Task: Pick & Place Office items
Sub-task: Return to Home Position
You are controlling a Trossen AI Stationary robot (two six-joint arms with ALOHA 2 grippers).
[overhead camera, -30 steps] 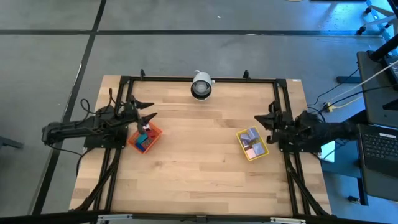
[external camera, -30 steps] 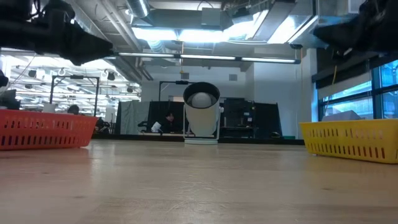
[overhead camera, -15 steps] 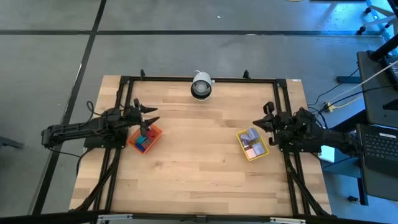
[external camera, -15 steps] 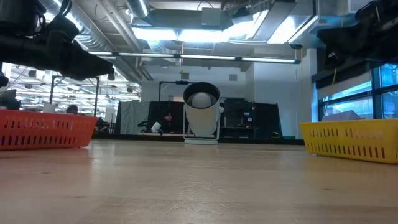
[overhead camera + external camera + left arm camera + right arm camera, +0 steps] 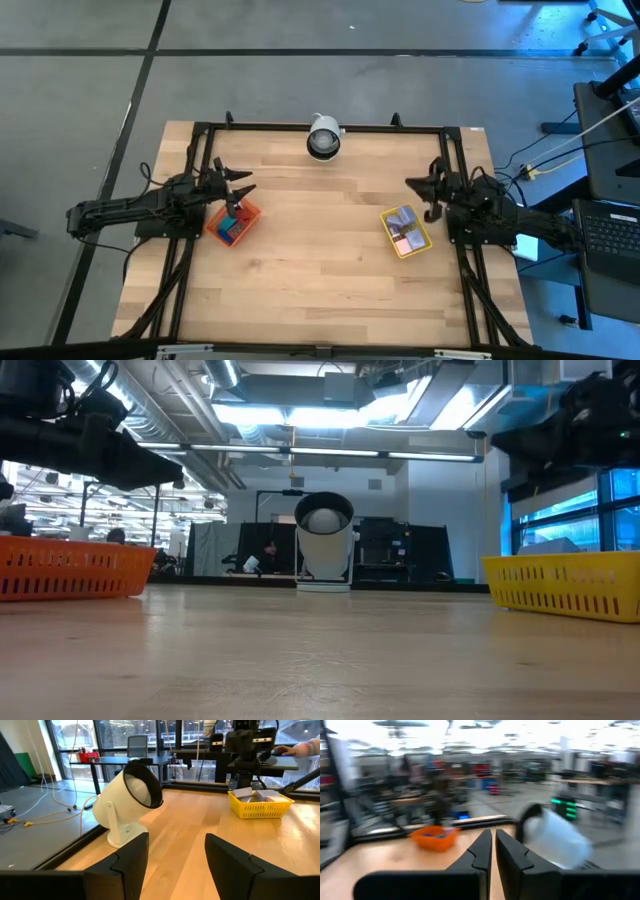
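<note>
Small coloured office items (image 5: pixel 231 229) lie in the orange tray (image 5: pixel 247 213) at the table's left. Pale lavender and pink ones (image 5: pixel 404 226) lie in the yellow tray (image 5: pixel 424 243) at the right. My left gripper (image 5: pixel 243 183) hovers just past the orange tray's far corner. It is open, and the left wrist view shows nothing between its fingers (image 5: pixel 175 865). My right gripper (image 5: pixel 421 188) hangs above the table just beyond the yellow tray's far end. Its fingers are shut on nothing (image 5: pixel 493 851).
A white round lamp stands at the middle of the far edge. It shows large in the left wrist view (image 5: pixel 131 800). Black frame rails (image 5: pixel 300 126) run along the far, left and right edges. Bare wood (image 5: pixel 320 260) lies between the trays.
My right arm has swung about its base, and its shut gripper has gone a little toward the far edge and the table's middle. My left gripper has sunk slightly by the orange tray, and its fingers have drawn somewhat closer while staying open.
</note>
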